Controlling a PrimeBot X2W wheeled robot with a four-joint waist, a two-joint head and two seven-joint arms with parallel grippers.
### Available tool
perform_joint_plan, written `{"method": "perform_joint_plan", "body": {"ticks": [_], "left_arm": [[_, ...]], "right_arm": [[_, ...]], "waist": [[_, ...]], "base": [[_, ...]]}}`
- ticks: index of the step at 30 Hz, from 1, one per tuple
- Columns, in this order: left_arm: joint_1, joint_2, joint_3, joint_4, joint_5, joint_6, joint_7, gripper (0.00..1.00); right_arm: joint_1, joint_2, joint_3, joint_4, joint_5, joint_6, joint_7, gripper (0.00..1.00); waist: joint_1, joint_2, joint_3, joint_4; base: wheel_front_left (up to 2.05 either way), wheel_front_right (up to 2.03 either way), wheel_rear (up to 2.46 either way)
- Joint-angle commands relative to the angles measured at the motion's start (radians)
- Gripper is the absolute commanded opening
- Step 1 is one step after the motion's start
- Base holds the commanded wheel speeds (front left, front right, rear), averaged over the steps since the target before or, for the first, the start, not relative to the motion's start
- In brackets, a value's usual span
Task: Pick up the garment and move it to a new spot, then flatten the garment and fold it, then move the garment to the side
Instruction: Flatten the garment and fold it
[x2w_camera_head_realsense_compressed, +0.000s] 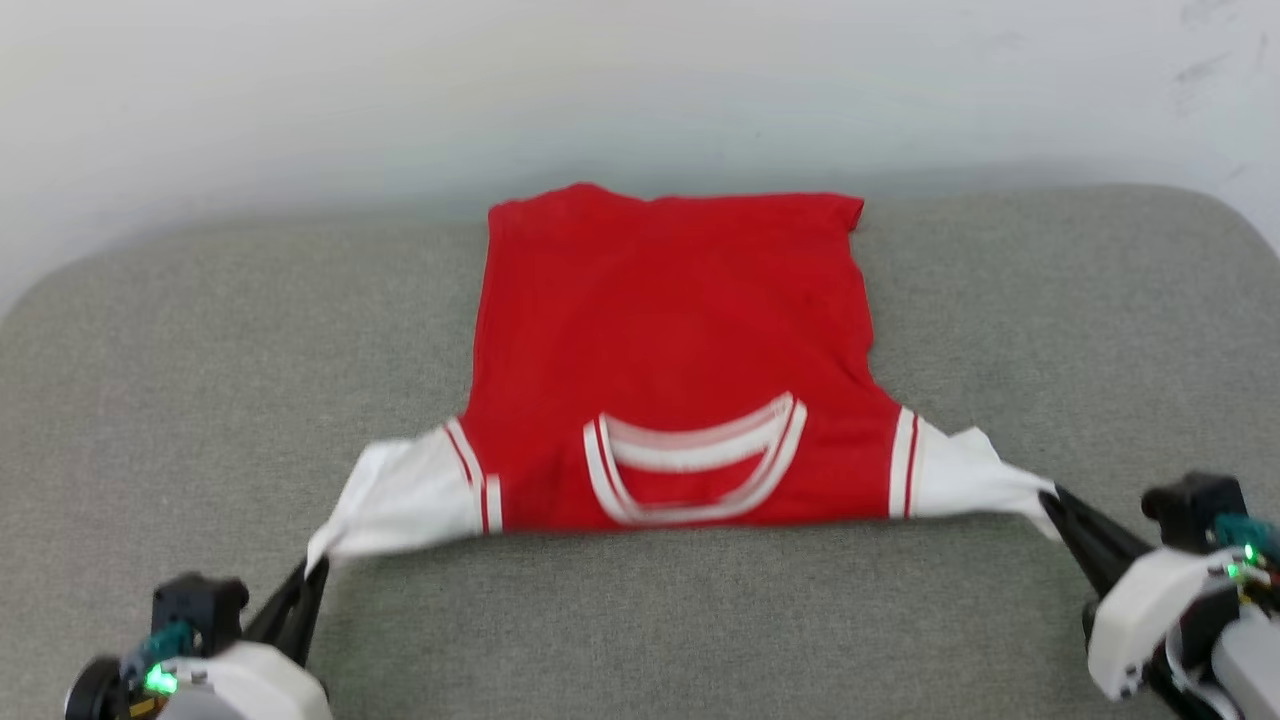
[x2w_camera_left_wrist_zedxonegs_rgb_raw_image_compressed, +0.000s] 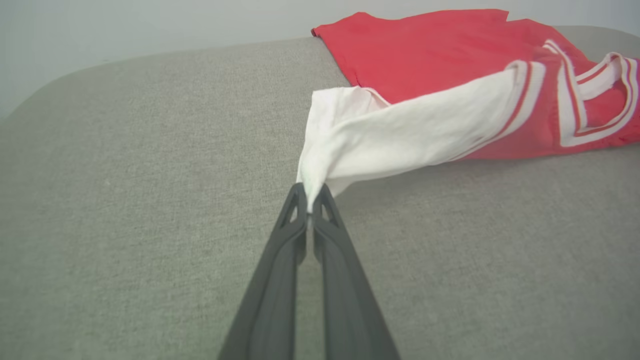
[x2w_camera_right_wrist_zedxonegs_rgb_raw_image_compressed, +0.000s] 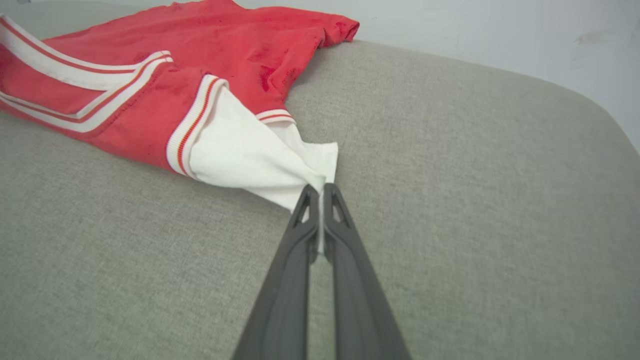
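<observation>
The garment, a red jersey with white short sleeves and striped trim, lies spread on the grey cushion with its collar toward me. My left gripper is shut on the tip of the white sleeve at the lower left; in the left wrist view the cloth is pinched at my left gripper. My right gripper is shut on the other white sleeve's tip at the right, seen in the right wrist view as white cloth drawn into my right gripper. Both sleeves are pulled outward and slightly lifted.
The grey upholstered surface has rounded far corners and stretches wide on both sides of the jersey. A pale wall rises right behind it.
</observation>
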Motion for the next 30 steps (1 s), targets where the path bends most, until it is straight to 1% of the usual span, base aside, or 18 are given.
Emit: {"method": "perform_joint_plan", "body": {"ticks": [1,5,11,15,22,23,24,25,30], "left_arm": [[0.025,0.006,0.000,0.000,0.000,0.007,-0.002,0.00],[0.112,-0.005,0.005,0.000,-0.012,0.025,-0.002,0.00],[0.199,-0.022,0.038,-0.009,-0.015,0.045,-0.002,0.00],[0.250,-0.034,0.058,-0.013,-0.003,0.048,-0.002,0.00],[0.269,-0.065,0.071,-0.011,0.029,0.040,-0.002,0.00],[0.266,-0.071,0.073,-0.014,0.034,0.038,-0.002,0.00],[0.263,-0.076,0.077,-0.017,0.039,0.037,-0.002,0.00],[0.260,-0.080,0.079,-0.021,0.047,0.035,-0.002,0.00],[0.244,-0.093,0.090,-0.053,0.087,0.031,-0.002,0.00]], "right_arm": [[0.033,-0.004,-0.013,-0.005,0.000,-0.001,-0.002,0.00],[0.154,-0.002,-0.073,-0.016,0.001,-0.001,-0.002,0.00],[0.311,0.002,-0.194,-0.035,-0.018,-0.002,-0.002,0.00],[0.406,-0.004,-0.242,-0.054,-0.037,-0.002,0.005,0.00],[0.489,0.025,-0.314,-0.116,-0.053,-0.002,0.062,0.00],[0.492,0.028,-0.326,-0.124,-0.058,-0.002,0.071,0.24],[0.493,0.030,-0.336,-0.134,-0.066,-0.002,0.081,0.68],[0.491,0.029,-0.348,-0.149,-0.077,-0.002,0.086,1.00],[0.455,0.013,-0.448,-0.239,-0.118,-0.001,0.102,1.00]], "waist": [[0.0003,-0.0001,-0.024,-0.005],[0.0003,-0.0001,-0.048,-0.004],[0.0003,-0.0001,-0.061,0.004],[0.0003,-0.0001,-0.070,0.011],[0.0003,-0.0001,-0.076,0.024],[0.0003,-0.0001,-0.077,0.025],[0.0003,-0.0001,-0.077,0.026],[0.0003,-0.0001,-0.076,0.028],[0.0003,-0.0001,-0.068,0.043]], "base": [[0.00,0.00,0.00],[0.00,0.00,0.00],[0.00,0.00,0.00],[0.00,0.00,0.00],[0.00,0.00,0.00],[0.00,0.00,0.00],[0.00,0.00,0.00],[0.00,0.00,0.00],[0.00,0.00,0.00]]}}
